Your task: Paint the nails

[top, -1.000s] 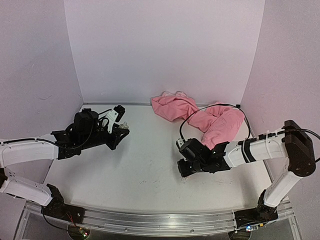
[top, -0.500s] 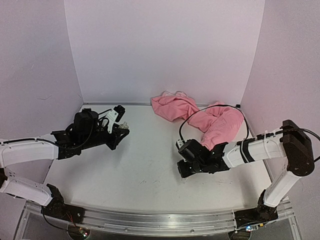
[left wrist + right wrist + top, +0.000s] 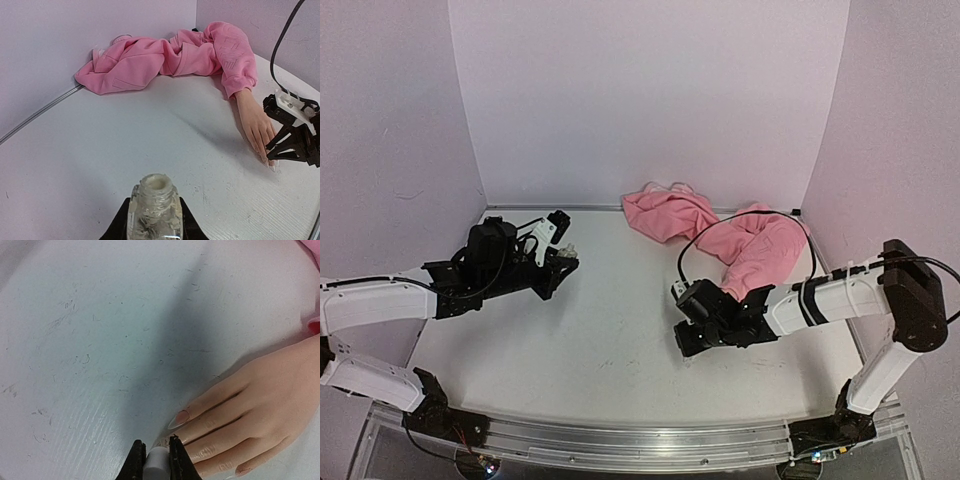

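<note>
the right gripper [image 3: 152, 460] has crept slightly toward the nails [image 3: 179, 418], pinched shut on a white brush cap [image 3: 157, 463]. they tip the mannequin hand [image 3: 260, 400] lying flat on the table [image 3: 75, 315]: hard, slick, the hand probably light, so stroke, don't grab. the left gripper [image 3: 154, 222] clamps the open bottle [image 3: 154, 200].

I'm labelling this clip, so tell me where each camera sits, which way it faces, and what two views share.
Top external: above and behind the bases, looking down over the table; both arms, left gripper and right gripper show.
Left wrist: low over the table, facing the pink hoodie and mannequin hand; own fingers hold an open bottle.
Right wrist: close above the table, facing the nails; own fingers pinch a white cap.
Shared: both wrist views show the mannequin hand.
</note>
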`<action>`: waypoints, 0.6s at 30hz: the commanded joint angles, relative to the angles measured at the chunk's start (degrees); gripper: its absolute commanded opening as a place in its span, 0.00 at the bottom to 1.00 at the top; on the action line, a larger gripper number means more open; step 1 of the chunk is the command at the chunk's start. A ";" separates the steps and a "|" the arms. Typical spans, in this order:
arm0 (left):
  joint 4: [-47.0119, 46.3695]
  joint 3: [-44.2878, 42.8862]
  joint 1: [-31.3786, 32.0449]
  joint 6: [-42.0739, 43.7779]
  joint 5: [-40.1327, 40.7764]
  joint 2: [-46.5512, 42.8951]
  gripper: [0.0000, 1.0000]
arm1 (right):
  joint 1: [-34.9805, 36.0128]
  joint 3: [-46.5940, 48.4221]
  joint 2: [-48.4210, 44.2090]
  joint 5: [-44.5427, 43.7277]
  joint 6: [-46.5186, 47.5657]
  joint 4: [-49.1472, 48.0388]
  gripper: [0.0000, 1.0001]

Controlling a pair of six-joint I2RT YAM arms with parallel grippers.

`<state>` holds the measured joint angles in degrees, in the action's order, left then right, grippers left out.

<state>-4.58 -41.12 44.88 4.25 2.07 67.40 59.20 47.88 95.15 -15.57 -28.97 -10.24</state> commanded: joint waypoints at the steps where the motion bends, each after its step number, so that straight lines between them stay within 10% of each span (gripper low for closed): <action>1: -3.77 -0.98 -0.23 -0.12 -0.30 -1.79 0.00 | 0.48 0.08 -0.69 0.78 -0.64 2.57 0.00; 18: -3.77 -1.28 -0.23 -0.47 -0.79 -1.43 0.00 | 0.46 0.23 -4.97 -0.04 -1.05 2.31 0.00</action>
<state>-4.58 -41.12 44.88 4.23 1.67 67.40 59.20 47.68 92.88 -13.54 -29.04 -9.15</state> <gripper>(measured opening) 0.209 0.142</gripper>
